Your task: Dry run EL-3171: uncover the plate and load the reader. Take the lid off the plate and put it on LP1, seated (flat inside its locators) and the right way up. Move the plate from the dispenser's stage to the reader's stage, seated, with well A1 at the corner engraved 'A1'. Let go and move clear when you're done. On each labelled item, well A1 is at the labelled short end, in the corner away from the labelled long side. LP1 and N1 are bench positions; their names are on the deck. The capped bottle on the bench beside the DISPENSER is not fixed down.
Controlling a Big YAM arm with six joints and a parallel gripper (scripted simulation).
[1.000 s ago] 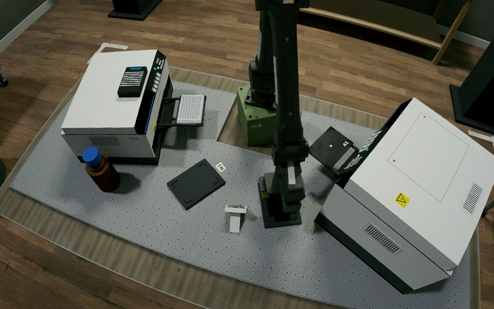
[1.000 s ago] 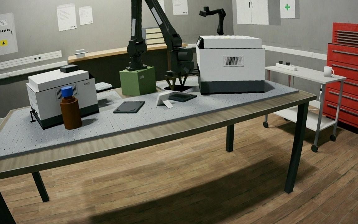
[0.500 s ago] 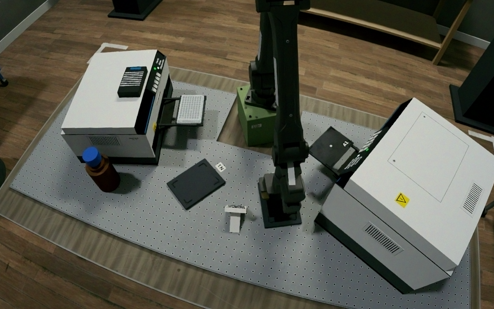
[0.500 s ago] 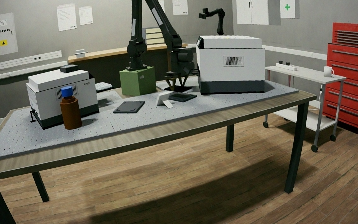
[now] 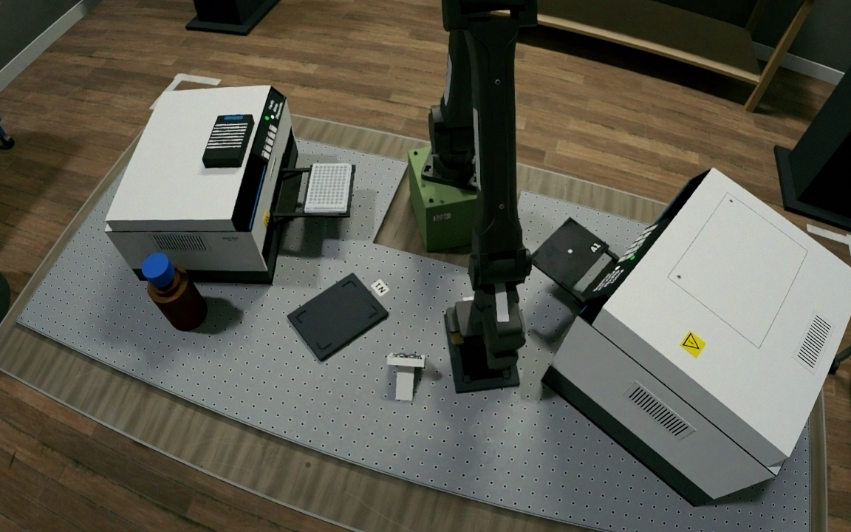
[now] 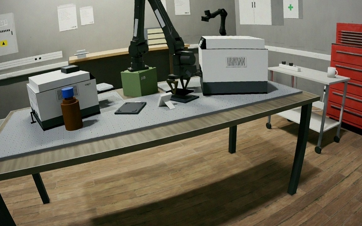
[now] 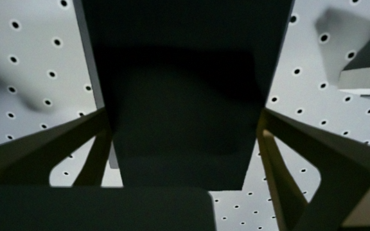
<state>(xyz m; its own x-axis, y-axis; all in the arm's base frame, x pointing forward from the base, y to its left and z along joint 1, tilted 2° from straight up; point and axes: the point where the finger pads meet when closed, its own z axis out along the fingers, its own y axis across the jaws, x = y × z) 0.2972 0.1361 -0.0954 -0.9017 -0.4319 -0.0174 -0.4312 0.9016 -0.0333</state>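
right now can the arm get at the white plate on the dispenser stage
Probably not as things stand: its gripper looks taken up with the dark lid. The white plate itself looks uncovered, with nothing above it.

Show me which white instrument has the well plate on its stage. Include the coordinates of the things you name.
The dispenser [image 5: 171, 165] [image 6: 85, 96], beside the blue-capped bottle [image 5: 180, 305] [image 6: 72, 115]: the plate [image 5: 328, 188] [image 6: 105, 86] sits on its stage [image 5: 291, 193], while the reader's stage [image 5: 555, 254], marked A1, bears none.
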